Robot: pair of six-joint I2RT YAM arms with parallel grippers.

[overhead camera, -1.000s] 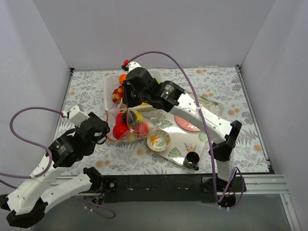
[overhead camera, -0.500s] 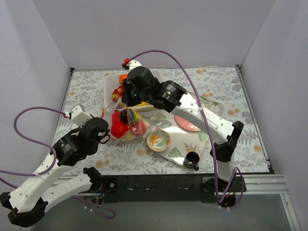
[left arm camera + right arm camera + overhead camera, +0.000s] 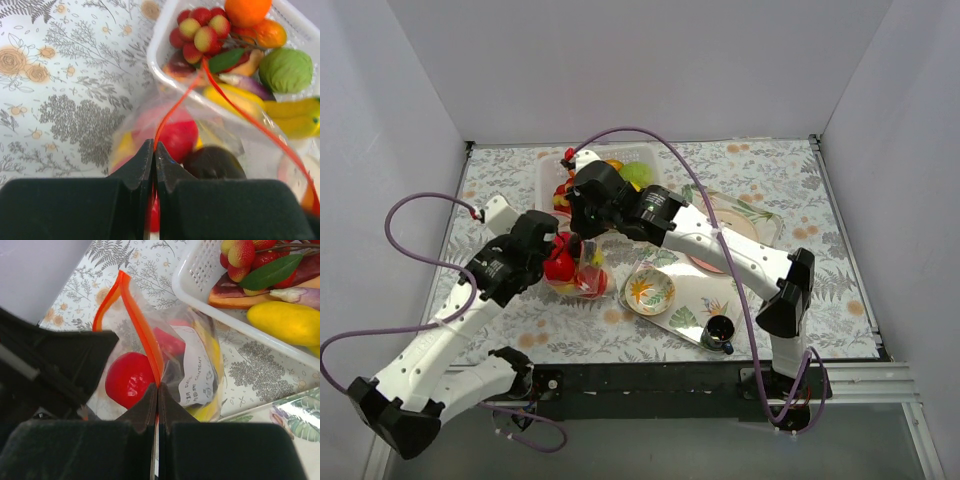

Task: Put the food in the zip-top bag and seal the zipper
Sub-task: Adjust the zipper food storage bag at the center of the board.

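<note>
The clear zip-top bag (image 3: 582,276) stands bunched on the table in front of the white basket. It holds a red apple (image 3: 127,382), yellow pieces (image 3: 214,356) and a dark piece (image 3: 215,162). My left gripper (image 3: 154,147) is shut on the red-orange zipper (image 3: 172,107) at the bag's left end. My right gripper (image 3: 158,387) is shut on the zipper (image 3: 142,335) a little further along. Both grippers meet over the bag in the top view, left (image 3: 558,244) and right (image 3: 582,238). More food lies in the basket: an orange (image 3: 246,10), a green piece (image 3: 285,70), a banana (image 3: 295,117).
The white slotted basket (image 3: 546,178) sits at the back behind the bag. A floral bowl (image 3: 649,290), a pink plate (image 3: 705,262) and a black cup (image 3: 718,332) rest on the clear leaf-patterned tray (image 3: 745,290) to the right.
My left arm has moved in to the bag, and its gripper now sits on the zipper. The bag has shifted left and bunched up. My right gripper stayed on the zipper.
</note>
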